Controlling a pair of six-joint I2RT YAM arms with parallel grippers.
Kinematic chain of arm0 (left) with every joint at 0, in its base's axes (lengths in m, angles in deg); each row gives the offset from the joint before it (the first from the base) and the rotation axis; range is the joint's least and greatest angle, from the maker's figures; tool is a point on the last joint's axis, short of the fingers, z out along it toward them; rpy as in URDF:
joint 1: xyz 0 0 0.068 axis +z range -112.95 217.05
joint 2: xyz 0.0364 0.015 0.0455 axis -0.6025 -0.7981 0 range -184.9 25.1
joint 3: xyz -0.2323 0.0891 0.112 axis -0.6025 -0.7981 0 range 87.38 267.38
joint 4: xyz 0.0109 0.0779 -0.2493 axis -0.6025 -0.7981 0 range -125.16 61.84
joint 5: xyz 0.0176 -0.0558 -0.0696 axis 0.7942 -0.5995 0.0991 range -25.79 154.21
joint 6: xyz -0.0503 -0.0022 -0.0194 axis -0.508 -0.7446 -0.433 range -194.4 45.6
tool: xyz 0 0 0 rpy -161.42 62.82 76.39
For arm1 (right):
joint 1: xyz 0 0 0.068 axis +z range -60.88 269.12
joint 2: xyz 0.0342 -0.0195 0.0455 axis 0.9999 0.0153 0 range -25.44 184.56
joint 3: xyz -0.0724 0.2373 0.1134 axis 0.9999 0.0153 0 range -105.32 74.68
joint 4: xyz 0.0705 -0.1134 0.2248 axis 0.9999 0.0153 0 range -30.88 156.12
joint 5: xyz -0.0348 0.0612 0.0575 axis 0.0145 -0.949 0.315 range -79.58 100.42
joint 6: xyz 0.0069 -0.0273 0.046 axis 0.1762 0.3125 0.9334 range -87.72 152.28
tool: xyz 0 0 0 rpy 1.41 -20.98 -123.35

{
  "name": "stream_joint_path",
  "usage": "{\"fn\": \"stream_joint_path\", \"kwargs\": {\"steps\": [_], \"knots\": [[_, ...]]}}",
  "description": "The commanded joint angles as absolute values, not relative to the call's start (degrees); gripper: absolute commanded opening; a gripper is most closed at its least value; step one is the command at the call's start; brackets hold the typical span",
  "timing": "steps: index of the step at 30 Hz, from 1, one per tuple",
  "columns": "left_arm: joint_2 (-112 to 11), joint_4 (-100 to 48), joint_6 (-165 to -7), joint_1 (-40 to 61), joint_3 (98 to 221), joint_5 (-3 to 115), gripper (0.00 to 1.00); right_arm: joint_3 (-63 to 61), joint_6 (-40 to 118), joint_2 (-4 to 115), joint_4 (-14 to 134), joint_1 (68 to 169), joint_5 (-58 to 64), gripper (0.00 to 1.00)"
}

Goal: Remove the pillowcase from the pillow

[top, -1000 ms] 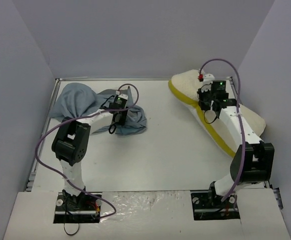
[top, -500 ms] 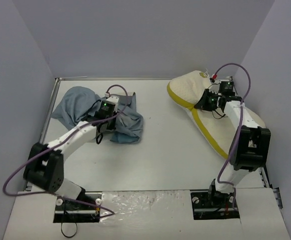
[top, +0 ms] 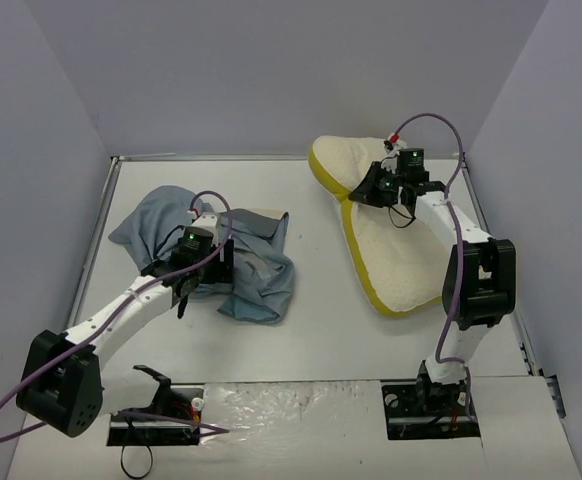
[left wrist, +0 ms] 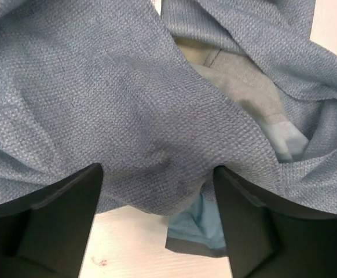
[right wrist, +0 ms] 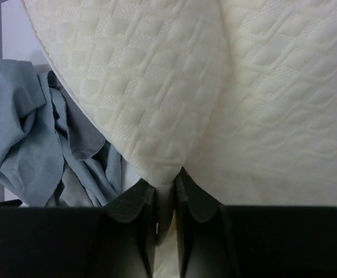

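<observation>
The blue-grey pillowcase [top: 246, 262] lies crumpled on the table's left half, apart from the pillow. It fills the left wrist view [left wrist: 128, 104], with grey and pale-blue stripes showing in a fold. My left gripper [top: 193, 282] hovers low over its near-left part, jaws wide apart [left wrist: 157, 231] with a hanging fold of cloth between them, not pinched. The cream pillow [top: 403, 250] with a yellow edge seam lies at the right, its far end lifted. My right gripper [top: 367, 190] is shut [right wrist: 165, 197] on a pinched fold of the pillow [right wrist: 244, 87].
The table [top: 321, 320] is walled by grey panels on the left, back and right. The pillow's far end [top: 341, 160] sits close to the back wall. The pillowcase also shows at the left of the right wrist view [right wrist: 29, 133].
My right gripper has swung left and back with the pillow, turning it so it lies more lengthwise. My left arm has pulled toward the near left, and the pillowcase has spread out.
</observation>
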State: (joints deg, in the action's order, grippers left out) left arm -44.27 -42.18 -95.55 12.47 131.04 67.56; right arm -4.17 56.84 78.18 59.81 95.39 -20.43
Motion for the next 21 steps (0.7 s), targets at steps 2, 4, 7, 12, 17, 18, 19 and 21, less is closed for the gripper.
{"fn": "stream_joint_path", "kwargs": {"steps": [2, 4, 7, 12, 17, 18, 19, 21], "knots": [[-42.3, -39.8, -98.3, 15.4, 134.2, 64.5, 0.81, -6.0, 53.0, 77.0, 57.4, 95.3, -21.4, 0.23], [-41.4, -38.7, -98.6, 17.4, 136.6, 58.8, 0.85, -5.7, 46.2, 75.7, 61.0, 95.3, -23.7, 0.51], [-39.7, -36.9, -98.8, 19.3, 140.4, 49.6, 0.92, -7.9, 30.2, 73.4, 70.4, 95.2, -28.9, 0.82], [-38.7, -36.9, -95.7, 19.6, 146.4, 39.0, 0.95, -6.8, 25.4, 63.5, 73.7, 91.2, -23.4, 0.99], [-36.5, -40.6, -91.0, 19.6, 148.0, 38.1, 0.94, -2.7, 23.7, 54.9, 73.6, 84.6, -21.0, 1.00], [-34.9, -41.3, -90.4, 19.6, 147.9, 38.4, 0.94, -1.7, 22.4, 53.5, 73.6, 83.7, -21.3, 1.00], [-34.1, -42.7, -88.6, 19.6, 147.9, 39.0, 0.94, -0.6, 20.7, 51.7, 73.6, 82.1, -21.9, 1.00], [-30.7, -44.9, -86.3, 19.6, 147.8, 40.3, 0.94, 3.1, 15.8, 46.0, 73.4, 80.8, -22.5, 1.00]]}}
